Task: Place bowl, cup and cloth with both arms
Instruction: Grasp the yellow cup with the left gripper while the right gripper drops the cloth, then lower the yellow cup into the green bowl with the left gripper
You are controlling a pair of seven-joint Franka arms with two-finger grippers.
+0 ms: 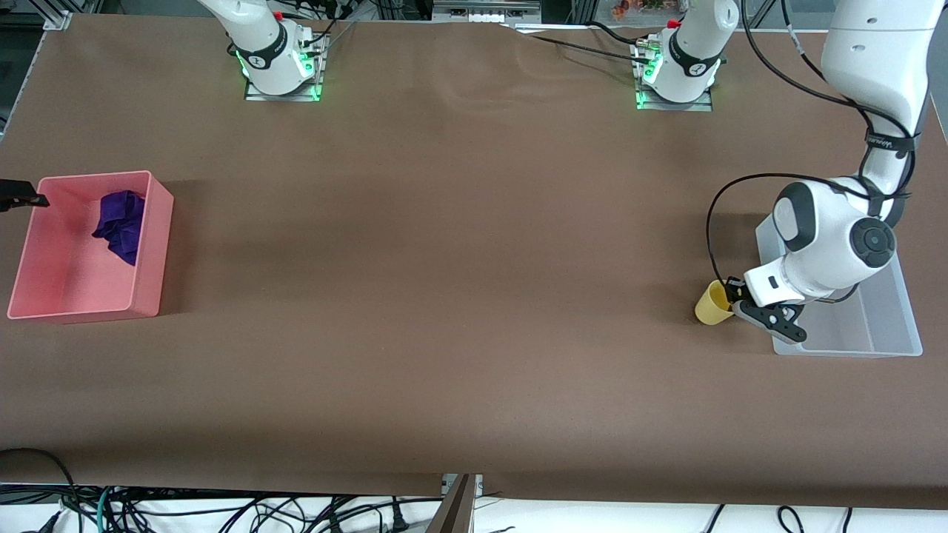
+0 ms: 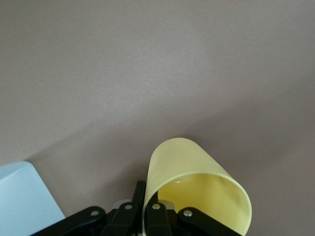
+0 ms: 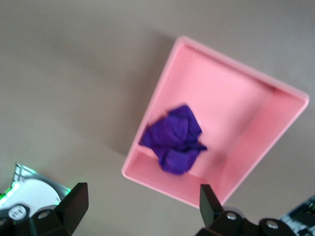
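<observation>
The yellow cup (image 1: 712,302) is tilted on its side in my left gripper (image 1: 735,300), just above the table beside the clear bin (image 1: 852,342). In the left wrist view the left gripper (image 2: 147,199) is shut on the cup (image 2: 197,172), pinching its wall with one finger inside and one outside. The purple cloth (image 1: 121,222) lies crumpled in the pink bin (image 1: 152,252). My right gripper (image 1: 29,199) is up over that bin's outer edge. In the right wrist view the right gripper (image 3: 141,196) is open and empty above the cloth (image 3: 174,140). The bowl is out of view.
The pink bin (image 3: 236,103) stands at the right arm's end of the table. The clear bin stands at the left arm's end, partly covered by the left arm, and its corner shows in the left wrist view (image 2: 24,196). Brown table surface (image 1: 459,281) lies between them.
</observation>
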